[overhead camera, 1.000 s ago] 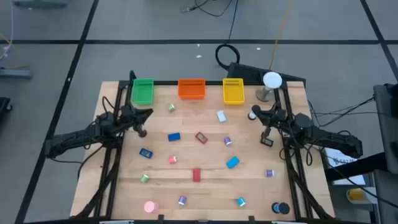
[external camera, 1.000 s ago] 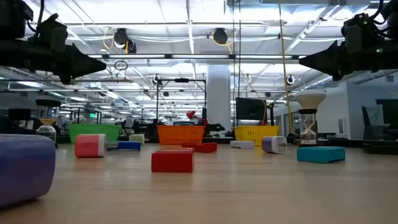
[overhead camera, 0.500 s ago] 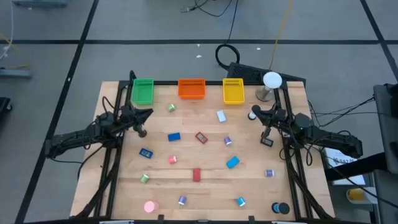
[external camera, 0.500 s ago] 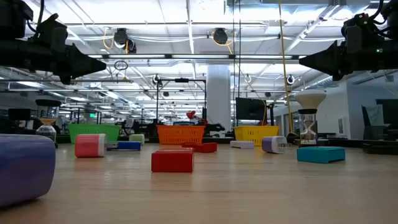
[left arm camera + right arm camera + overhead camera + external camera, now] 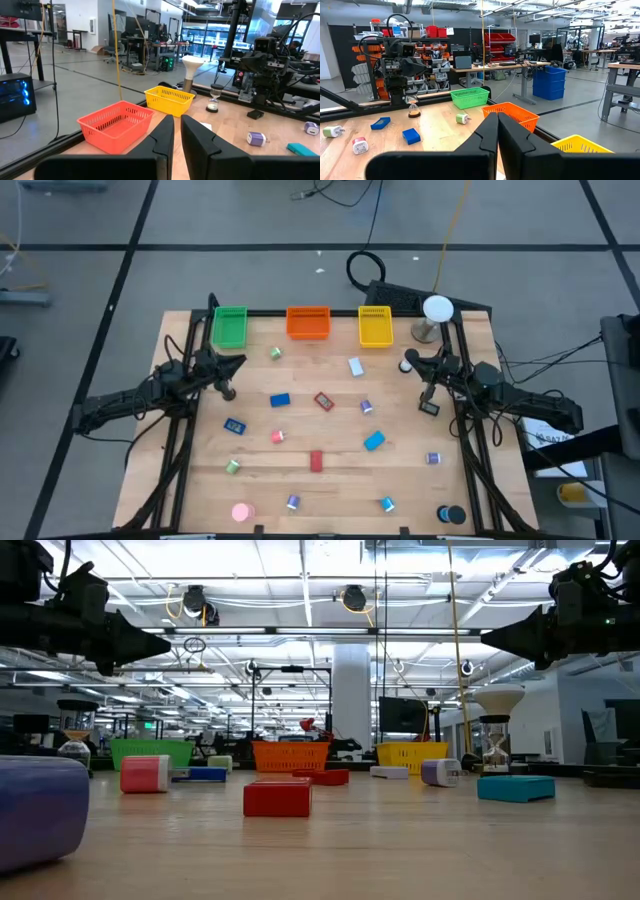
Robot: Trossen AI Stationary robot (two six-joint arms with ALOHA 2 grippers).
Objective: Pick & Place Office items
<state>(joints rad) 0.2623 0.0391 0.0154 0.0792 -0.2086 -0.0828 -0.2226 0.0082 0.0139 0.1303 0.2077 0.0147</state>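
the office items lie scattered on the table (image 5: 400,480) between and in front of both pincers, none held; the left gripper (image 5: 242,361) is seen nearly closed on nothing, a thin gap left between its fingers; the right gripper (image 5: 404,364) is pressed together, empty; the red block (image 5: 317,462) and teal block (image 5: 374,441) are judged light, rigid and flat-sided, best pinched across the short sides; the purple roll (image 5: 365,407) may roll, so its flat ends are preferred; no writing or brand can be read.

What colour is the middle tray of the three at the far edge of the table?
The middle tray is orange, seen best in the high view.
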